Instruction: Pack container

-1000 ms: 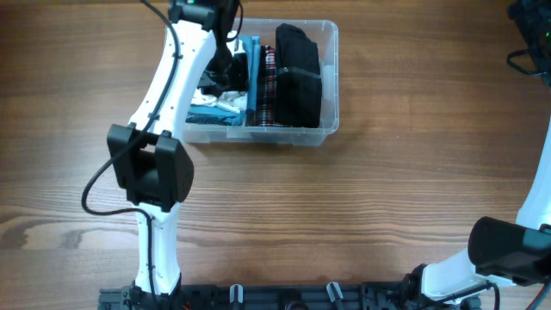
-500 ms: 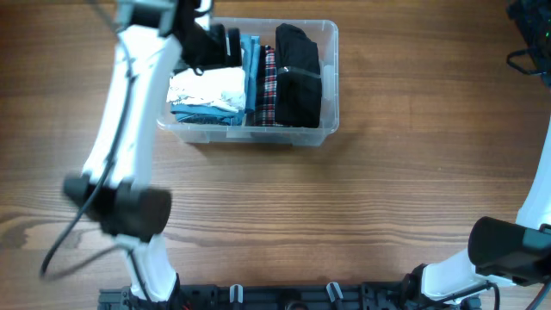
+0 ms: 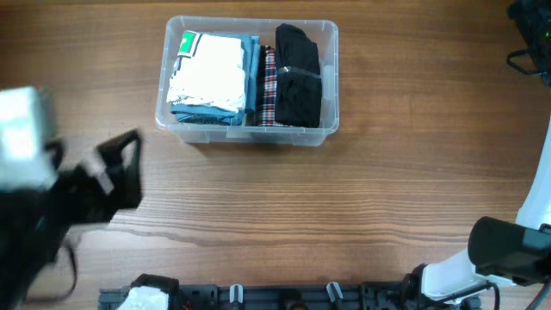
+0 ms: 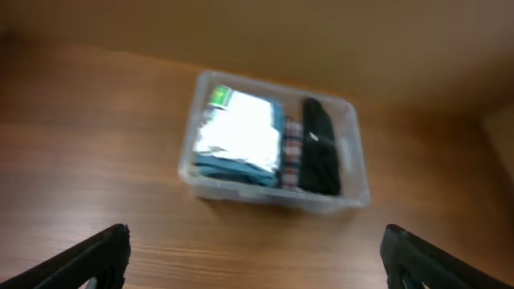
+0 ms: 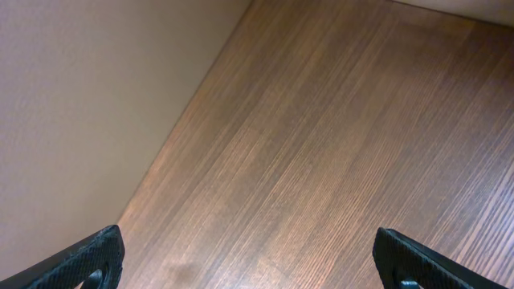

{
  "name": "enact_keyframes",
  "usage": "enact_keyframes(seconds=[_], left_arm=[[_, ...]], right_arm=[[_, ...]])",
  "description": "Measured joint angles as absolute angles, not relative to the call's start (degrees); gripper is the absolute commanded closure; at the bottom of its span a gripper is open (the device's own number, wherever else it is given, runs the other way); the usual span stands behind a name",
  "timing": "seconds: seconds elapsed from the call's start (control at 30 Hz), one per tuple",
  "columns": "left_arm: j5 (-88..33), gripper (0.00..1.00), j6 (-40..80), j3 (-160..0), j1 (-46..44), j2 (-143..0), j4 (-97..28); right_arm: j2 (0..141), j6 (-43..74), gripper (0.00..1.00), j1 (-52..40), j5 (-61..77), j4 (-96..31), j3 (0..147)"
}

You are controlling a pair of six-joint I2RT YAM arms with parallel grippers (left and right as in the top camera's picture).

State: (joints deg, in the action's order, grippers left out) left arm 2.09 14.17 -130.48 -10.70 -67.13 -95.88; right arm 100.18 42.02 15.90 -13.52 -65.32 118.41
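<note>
The clear container (image 3: 250, 136) stands at the back of the wooden table. Inside lie a folded white and blue stack (image 3: 211, 77) on the left, a plaid piece (image 3: 269, 82) in the middle and a black garment (image 3: 299, 73) on the right. The left wrist view shows the container (image 4: 265, 197) ahead and well below. My left gripper (image 4: 257, 261) is open and empty, high over bare wood in front of it. Overhead, the left arm (image 3: 60, 202) is a blur at the near left. My right gripper (image 5: 253, 261) is open over bare table with nothing between its fingers.
The right arm's base (image 3: 508, 254) sits at the near right corner. Dark cables (image 3: 529, 34) lie at the far right edge. A black rail (image 3: 284, 297) runs along the front edge. A beige wall (image 5: 80, 96) borders the table in the right wrist view.
The left gripper opened, left the white and blue stack in the container, and the arm swung back to the near left. The right arm has not moved.
</note>
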Motion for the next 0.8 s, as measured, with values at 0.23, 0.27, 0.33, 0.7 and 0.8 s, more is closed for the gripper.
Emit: enact_keyframes(seconds=[0.23, 0.27, 0.33, 0.7, 0.8], left_arm=[[2.31, 0.0, 14.09, -81.76, 1.26, -36.69, -44.56], [2.31, 0.0, 14.06, -72.1, 1.32, -33.45, -36.21], [2.26, 0.0, 14.04, -57.71, 1.43, -29.63, -23.05], [-1.17, 0.0, 14.09, -13.8, 1.17, -8.97, -5.63], [-1.85, 0.0, 14.09, -11.42, 1.02, -5.61, -8.62]], right_arm=[[100.18, 42.02, 0.0, 15.9, -13.52, -65.34, 118.41], [100.18, 42.04, 0.0, 15.9, -13.52, -65.3, 118.41], [100.18, 42.02, 0.0, 15.9, -13.52, -65.32, 118.41], [100.2, 42.02, 0.0, 15.9, -13.5, -65.34, 118.41], [100.18, 42.02, 0.0, 15.9, -13.52, -65.36, 118.41]])
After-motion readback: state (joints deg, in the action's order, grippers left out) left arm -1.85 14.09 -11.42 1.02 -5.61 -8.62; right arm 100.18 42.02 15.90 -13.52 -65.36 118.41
